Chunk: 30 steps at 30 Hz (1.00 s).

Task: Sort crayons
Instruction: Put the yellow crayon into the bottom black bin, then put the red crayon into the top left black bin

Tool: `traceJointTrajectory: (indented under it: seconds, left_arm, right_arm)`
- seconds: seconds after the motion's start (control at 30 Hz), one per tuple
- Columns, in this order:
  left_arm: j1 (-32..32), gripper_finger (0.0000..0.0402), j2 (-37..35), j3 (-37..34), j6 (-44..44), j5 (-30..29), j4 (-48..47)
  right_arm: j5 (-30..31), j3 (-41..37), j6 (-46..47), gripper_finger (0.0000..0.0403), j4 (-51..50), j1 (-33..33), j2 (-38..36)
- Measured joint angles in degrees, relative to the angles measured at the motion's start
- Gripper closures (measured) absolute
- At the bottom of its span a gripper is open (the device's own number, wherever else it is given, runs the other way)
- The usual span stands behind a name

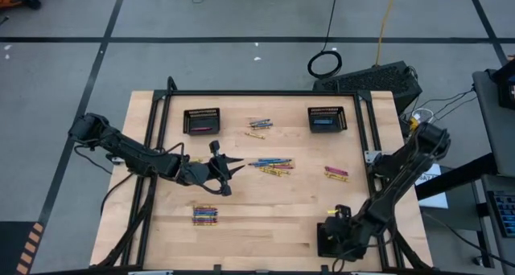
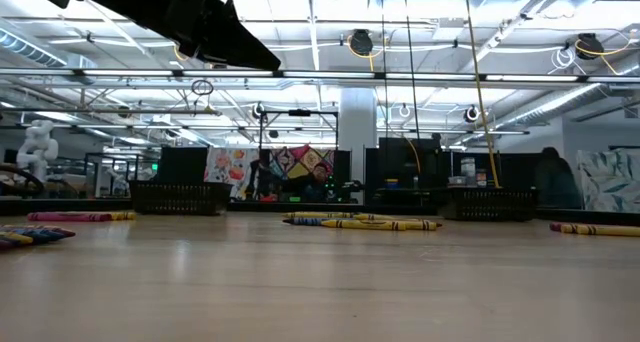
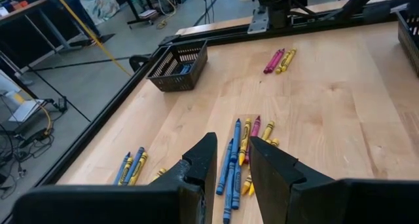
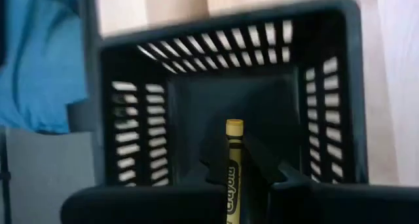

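Yellow crayon [image 4: 234, 165] clamped upright in right pincer [image 4: 236, 178], above black mesh basket [image 4: 222, 93] at tabletop's [image 1: 265, 219] 5 o'clock edge. Loose crayons [image 1: 271, 166] at centre, more at 12, 3 and 7 o'clock. Left pincer [image 1: 233, 169] raised above tabletop just 9 o'clock of centre cluster, fingers [image 3: 203, 168] slightly apart, empty.

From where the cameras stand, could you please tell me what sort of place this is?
Probably a robotics lab in an industrial hall: a pale wooden table ringed by a black metal frame, taped lines on grey floor, and exposed ceiling pipes and lights over workstations.
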Motion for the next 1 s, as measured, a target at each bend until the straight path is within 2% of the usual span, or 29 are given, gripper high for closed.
traceJointTrajectory:
  seconds: [0.37, 0.67, 0.83, 0.93, 1.0]
  left_arm:
    - [0.0, 0.0313, 0.0, 0.0, -0.02, 0.0, 0.02]
    - [0.0, 0.0313, 0.0, 0.0, -0.04, 0.0, 0.02]
    - [0.0, 0.0313, 0.0, 0.0, -0.07, 0.0, 0.04]
    - [0.0, 0.0313, 0.0, 0.0, -0.09, 0.0, 0.28]
    - [0.0, 0.0313, 0.0, 0.0, -0.03, 0.0, 0.83]
  right_arm:
    - [0.06, 0.0, 0.82, 0.0395, -1.32, -0.02, 0.66]
    - [1.58, 0.0, -0.85, 0.0335, -1.34, -0.11, 0.1]
    - [1.86, -0.02, -0.41, 0.0321, -1.3, -0.28, -4.13]
    - [5.98, -0.01, -2.53, 0.0322, -0.76, -0.79, -8.52]
    - [11.85, -0.02, -7.39, 0.0325, -0.23, -1.16, -11.76]
